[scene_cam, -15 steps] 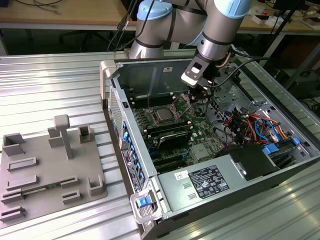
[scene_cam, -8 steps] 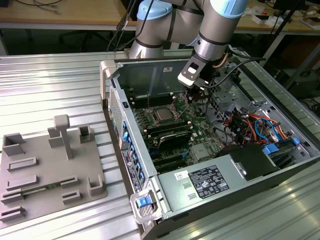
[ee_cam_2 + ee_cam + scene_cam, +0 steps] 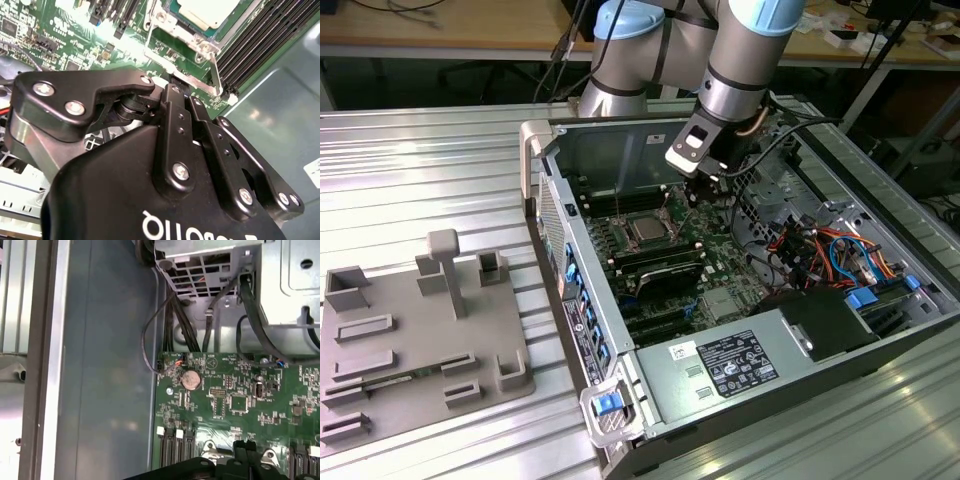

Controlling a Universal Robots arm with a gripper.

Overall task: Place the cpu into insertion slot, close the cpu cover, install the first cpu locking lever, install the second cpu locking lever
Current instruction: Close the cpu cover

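Table (image 3: 440, 160): computer case (image 3: 578, 320), perhaps plastic tray (image 3: 420, 300)

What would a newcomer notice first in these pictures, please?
The open computer case sits mid-frame in the exterior view, its green motherboard bared, the silver cpu at its middle. The tool hangs over the board, to the exterior view's right of the cpu. A grey moulded tray lies on the exterior view's left.

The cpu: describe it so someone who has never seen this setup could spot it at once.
Look inside the open computer case at the green board on its floor. Near the board's middle, beside the long black memory slots, sits the cpu: the only flat silver-grey square framed in metal.
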